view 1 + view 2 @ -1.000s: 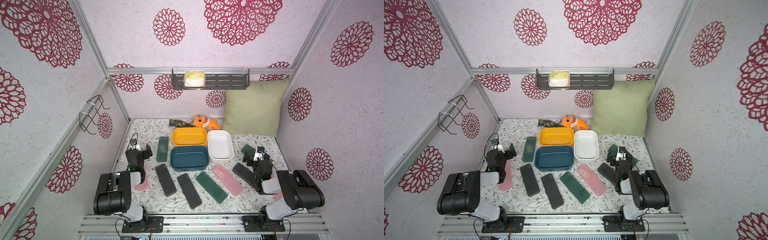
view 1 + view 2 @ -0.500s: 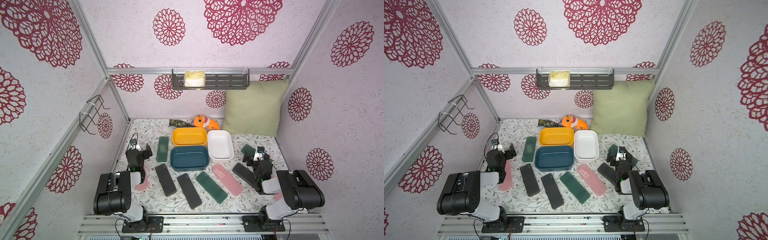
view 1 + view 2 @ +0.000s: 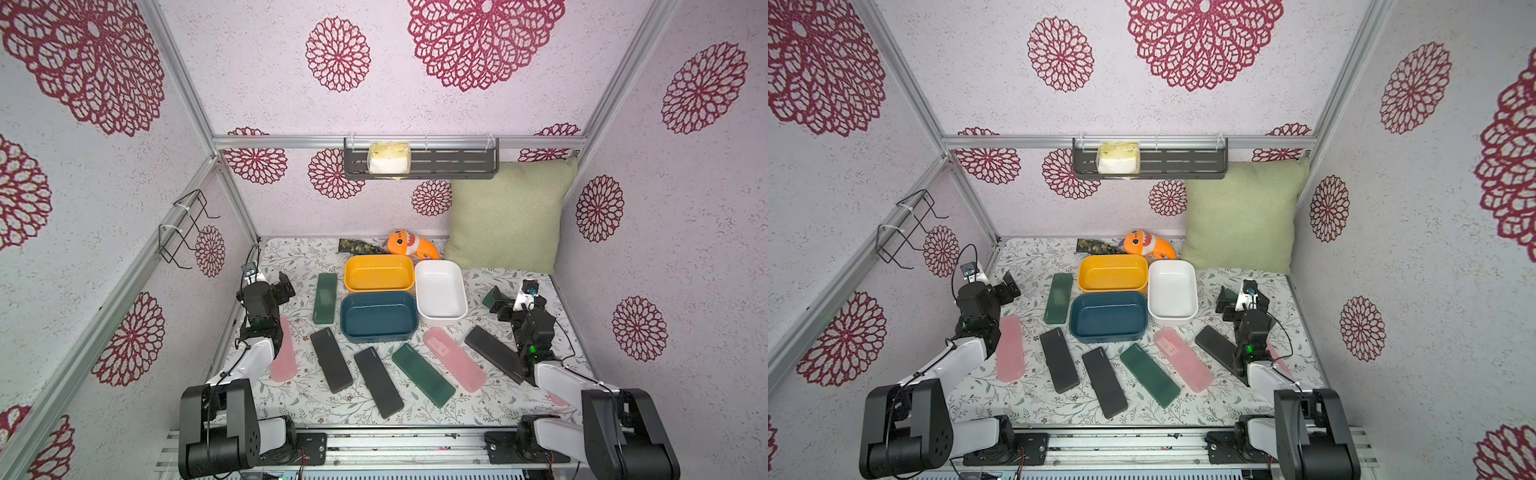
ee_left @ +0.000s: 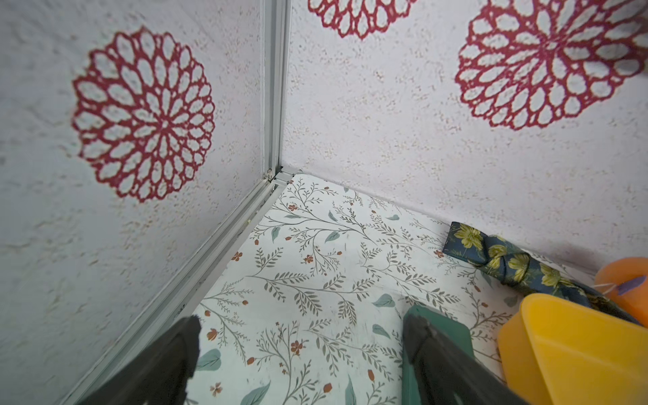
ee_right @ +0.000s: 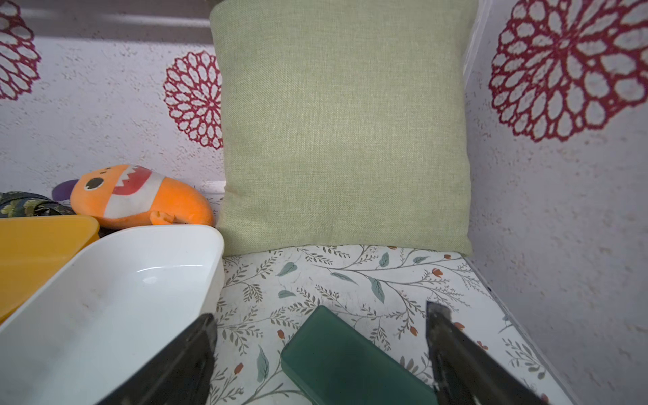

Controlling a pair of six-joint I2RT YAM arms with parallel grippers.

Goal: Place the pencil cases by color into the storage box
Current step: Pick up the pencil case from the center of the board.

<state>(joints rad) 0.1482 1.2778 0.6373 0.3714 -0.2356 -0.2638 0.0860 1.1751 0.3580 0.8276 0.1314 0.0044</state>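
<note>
Where the bench point(image 3: 299, 399) carries three tubs point(image 3: 378, 334), pencil cases point(image 3: 378, 382) lie scattered around them.
We see the left fingers point(image 4: 157, 361) spread wide above the bench, just beside a green case point(image 4: 456, 336); the right fingers point(image 5: 456, 357) stand apart, far higher than the rightmost green case point(image 5: 343, 361), lying flat on the bench.
</note>
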